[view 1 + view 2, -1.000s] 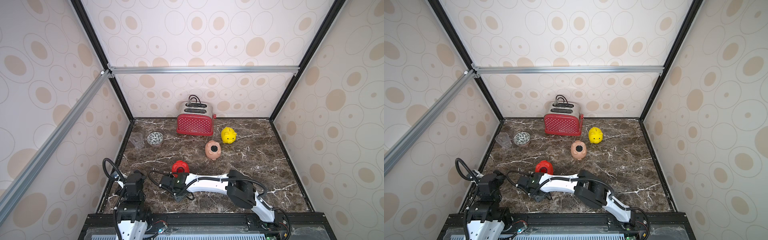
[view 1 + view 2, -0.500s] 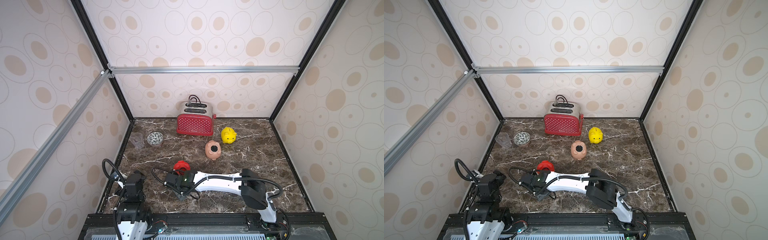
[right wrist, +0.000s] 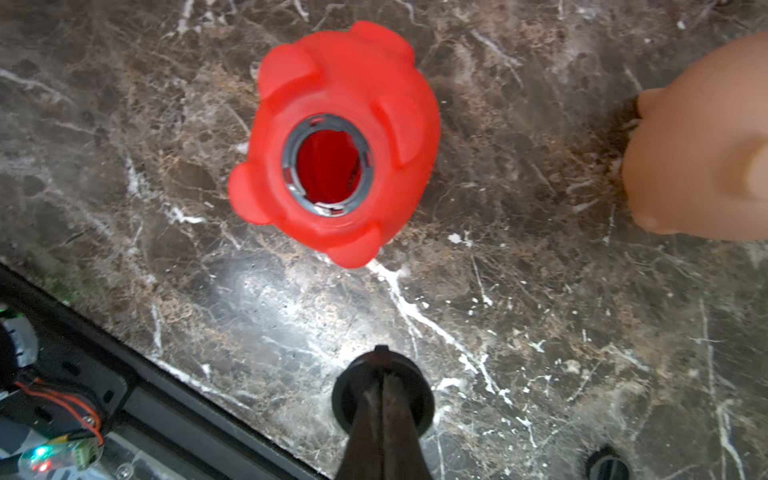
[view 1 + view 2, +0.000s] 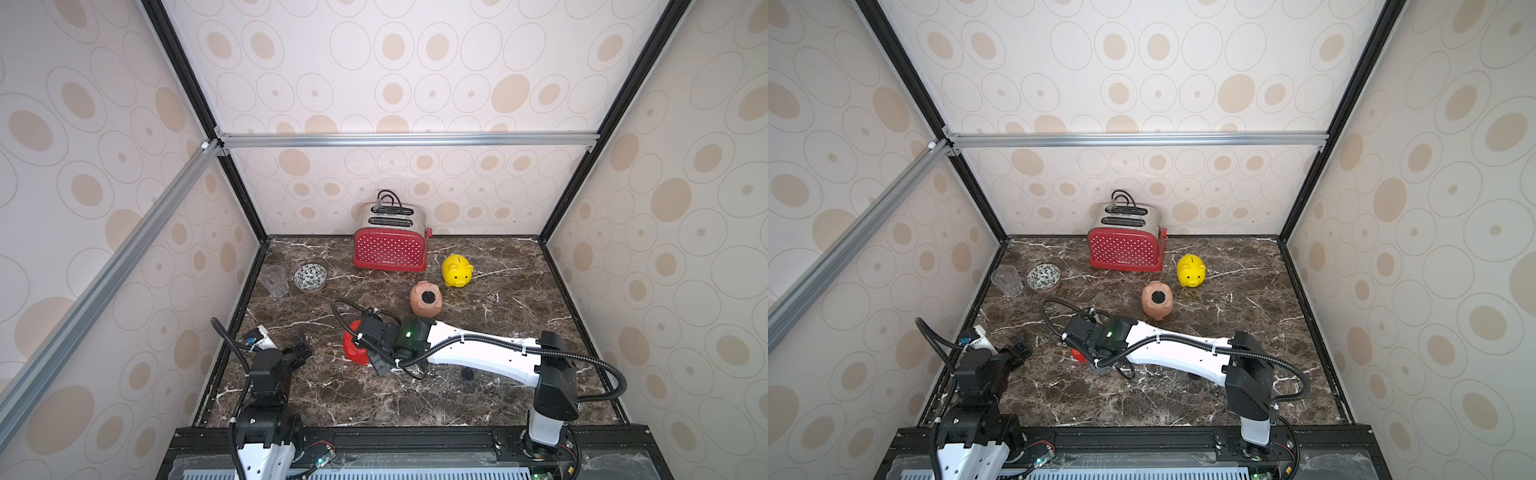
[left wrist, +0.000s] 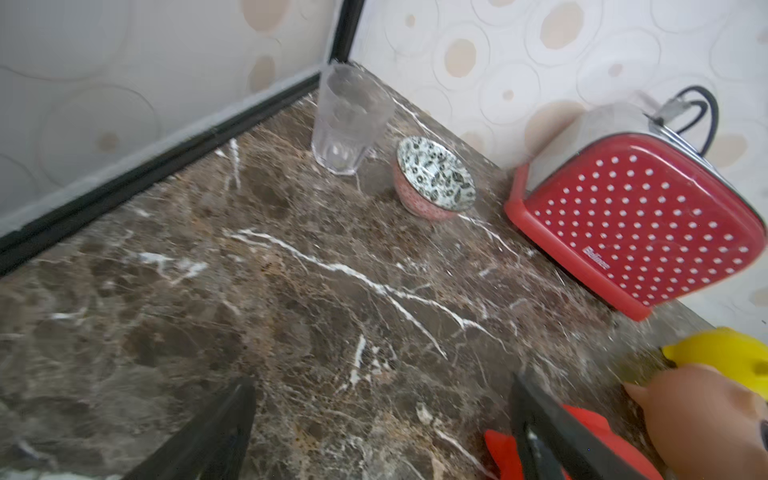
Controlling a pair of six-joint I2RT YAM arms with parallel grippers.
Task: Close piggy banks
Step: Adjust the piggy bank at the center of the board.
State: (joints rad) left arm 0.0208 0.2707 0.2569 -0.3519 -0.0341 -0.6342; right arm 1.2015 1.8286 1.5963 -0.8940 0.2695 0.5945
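Belly-up on the table point(image 4: 415, 403), left of centre, the red piggy bank point(image 3: 345, 75) shows an open hole. Near it the right fingers point(image 3: 370, 428) pinch a black plug point(image 3: 353, 395). The left fingers point(image 5: 216, 428) are spread. The peach piggy bank point(image 4: 424, 307) lies just beyond; the yellow piggy bank point(image 4: 456, 270) and toaster point(image 4: 390, 249) stand farther back.

Both top views: red pig point(image 4: 350, 345) mostly hidden under right arm point(image 4: 478, 353). Right wrist: peach pig point(image 3: 698, 145) cropped at edge.
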